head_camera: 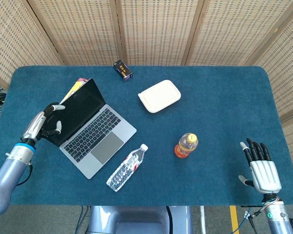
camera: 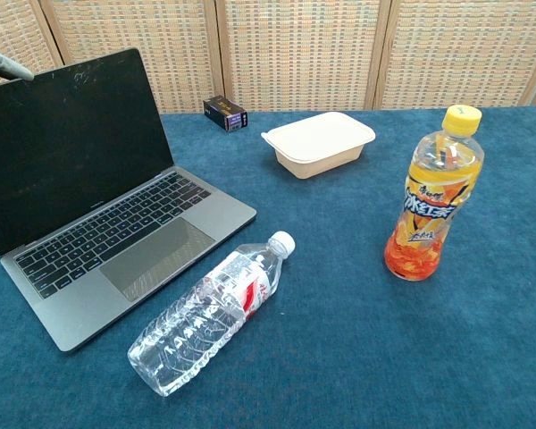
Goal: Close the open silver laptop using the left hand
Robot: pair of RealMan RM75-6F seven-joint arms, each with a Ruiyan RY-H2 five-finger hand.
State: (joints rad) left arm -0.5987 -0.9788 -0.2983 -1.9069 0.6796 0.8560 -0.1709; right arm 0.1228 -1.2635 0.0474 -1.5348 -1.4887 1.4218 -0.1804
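The open silver laptop (head_camera: 94,130) (camera: 116,232) sits on the left of the blue table, its dark screen upright and facing the robot. My left hand (head_camera: 45,122) is behind the screen's left edge, fingers reaching over the top of the lid; in the chest view only its fingertips (camera: 7,67) show at the lid's upper corner. It holds nothing. My right hand (head_camera: 261,168) rests open near the table's front right corner, fingers spread, far from the laptop.
A clear water bottle (head_camera: 127,167) (camera: 213,311) lies in front of the laptop. An orange drink bottle (head_camera: 186,145) (camera: 433,206) stands mid-table. A white lidded box (head_camera: 159,95) and a small dark box (head_camera: 122,69) lie further back. A yellow-red packet (head_camera: 77,85) is behind the lid.
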